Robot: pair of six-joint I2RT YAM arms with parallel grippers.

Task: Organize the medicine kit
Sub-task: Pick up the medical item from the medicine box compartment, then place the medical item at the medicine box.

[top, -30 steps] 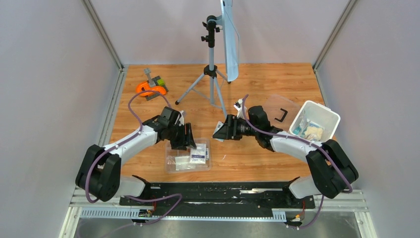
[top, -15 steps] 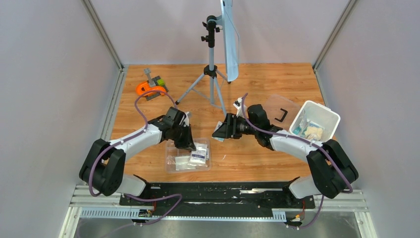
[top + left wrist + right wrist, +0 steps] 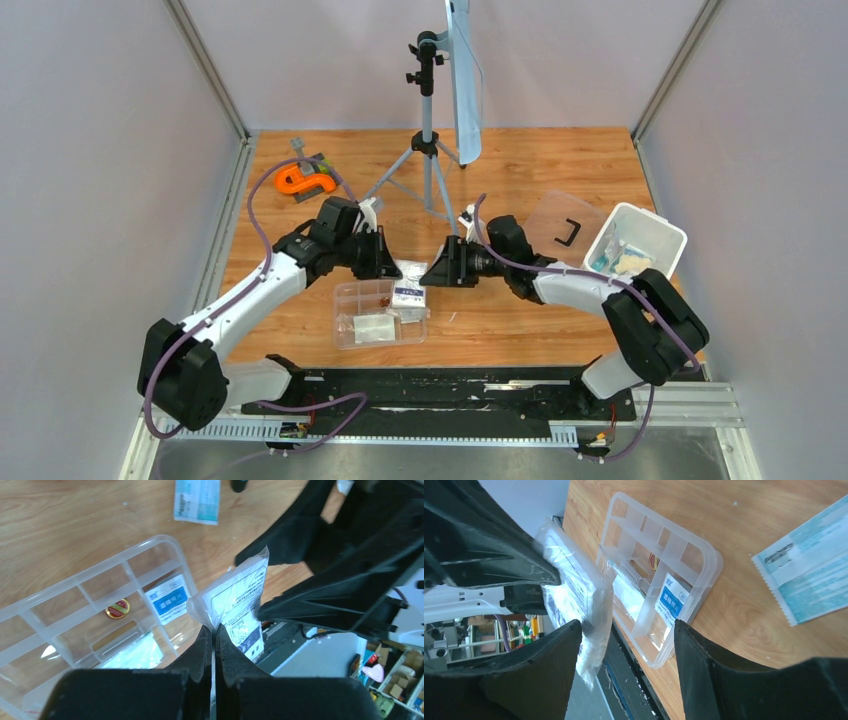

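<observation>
Left arm [image 3: 250, 295]: I'm holding it bent over the tray [image 3: 102, 582], left gripper [image 3: 214, 630] pinching a clear packet [image 3: 237, 600] aloft.
Right arm [image 3: 570, 285]: I'm pointing it leftward, right gripper [image 3: 624, 630] gaping toward that packet.
Tub [image 3: 648, 214]: sitting well right of the tray.

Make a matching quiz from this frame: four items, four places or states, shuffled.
Items:
1. left gripper
2. right gripper
3. white tub
4. orange tool

Places or states:
A. far-left corner of the table
B. open
C. shut on a plastic-wrapped packet
D. near the right edge

Pairs: 1-C, 2-B, 3-D, 4-A
</observation>
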